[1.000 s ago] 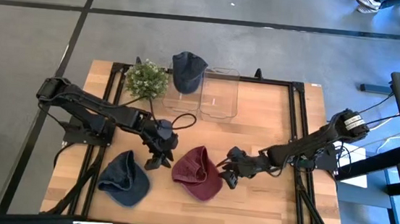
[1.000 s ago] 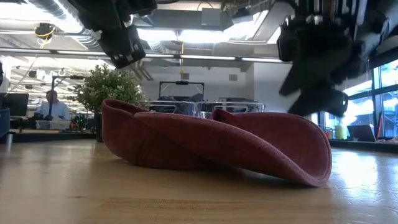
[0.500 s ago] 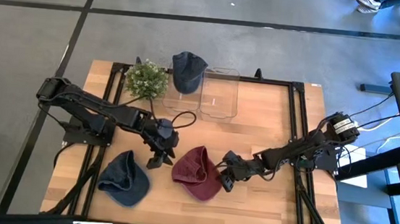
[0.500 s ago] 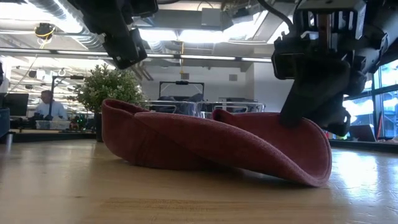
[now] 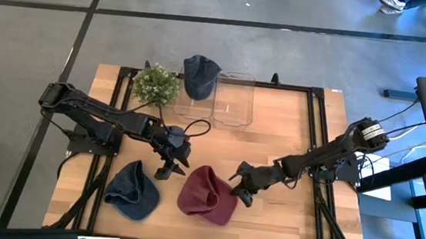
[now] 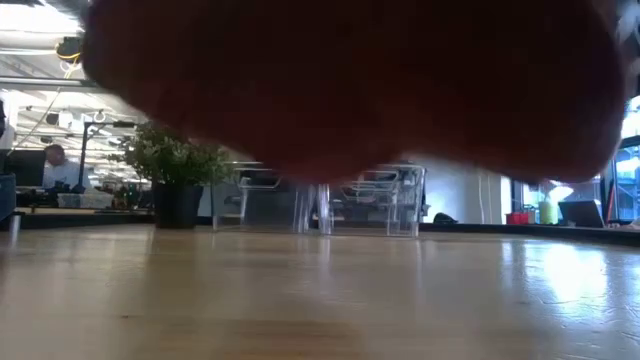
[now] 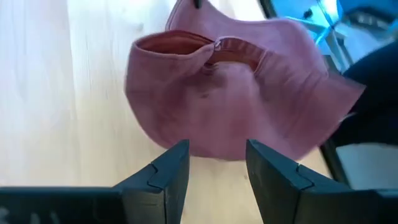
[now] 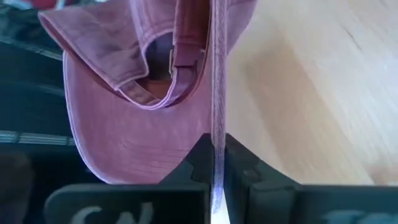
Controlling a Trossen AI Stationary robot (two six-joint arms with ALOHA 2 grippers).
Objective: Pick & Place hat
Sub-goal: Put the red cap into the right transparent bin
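The red hat (image 5: 205,196) hangs over the table's near middle, and my right gripper (image 5: 236,186) is shut on its right side. In the low view the red hat (image 6: 350,90) fills the top of the picture, with bare table under it. The right wrist view looks into the red hat's (image 8: 118,124) inside, where its strap shows. My left gripper (image 5: 169,167) stands open just left of the hat and touches nothing. Past its fingers, the left wrist view shows the red hat (image 7: 236,93). My right gripper pinches a thin edge of the red hat's rim (image 8: 217,134) between its two fingers, on the side toward the table's right. The fingers come from the table's right, slanting down. The hat hangs lifted clear of the table, its opening turned toward the gripper.
A blue hat (image 5: 132,191) lies at the near left. At the far edge stand a potted plant (image 5: 155,85) and two clear containers (image 5: 234,100), with a dark blue hat (image 5: 200,75) on the left one. Bare wood lies right of the red hat.
My right gripper has moved in on the red hat's right edge, shut on it and risen. The hat, which lay on the table, now hangs clear of it and sits slightly nearer the table's near edge.
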